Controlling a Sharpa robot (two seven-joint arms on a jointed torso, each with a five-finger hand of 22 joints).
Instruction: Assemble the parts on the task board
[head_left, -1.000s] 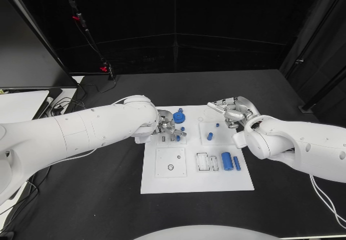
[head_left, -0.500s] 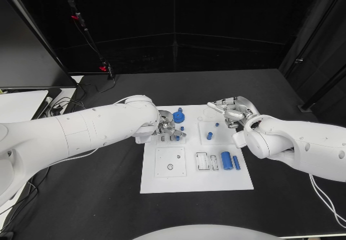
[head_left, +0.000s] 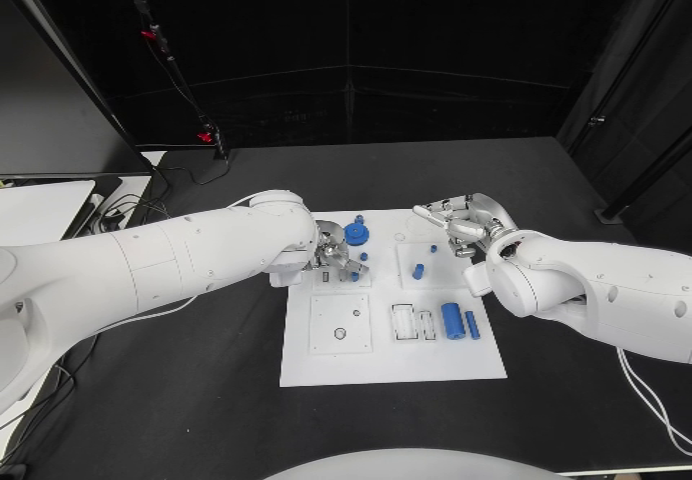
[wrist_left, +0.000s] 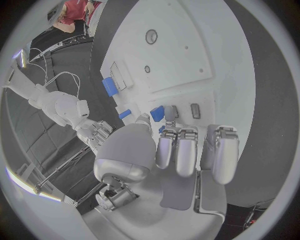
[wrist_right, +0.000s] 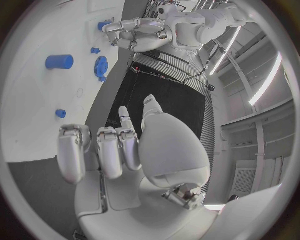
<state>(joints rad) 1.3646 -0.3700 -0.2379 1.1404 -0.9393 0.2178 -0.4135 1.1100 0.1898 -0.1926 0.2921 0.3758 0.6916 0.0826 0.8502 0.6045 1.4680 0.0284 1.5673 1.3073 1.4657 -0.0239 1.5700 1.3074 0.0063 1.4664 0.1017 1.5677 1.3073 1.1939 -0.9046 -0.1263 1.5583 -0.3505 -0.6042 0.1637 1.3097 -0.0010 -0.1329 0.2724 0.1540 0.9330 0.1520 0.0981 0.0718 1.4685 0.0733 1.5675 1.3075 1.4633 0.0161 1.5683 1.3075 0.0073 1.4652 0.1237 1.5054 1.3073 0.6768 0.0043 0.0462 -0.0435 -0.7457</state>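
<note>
Left hand pinches a small blue part over the task board for seating; right hand hovers, fingers spread, holding nothing.

The head camera looked down at the task board from well above; each wrist camera sat close behind its own hand, sharing that board.
</note>
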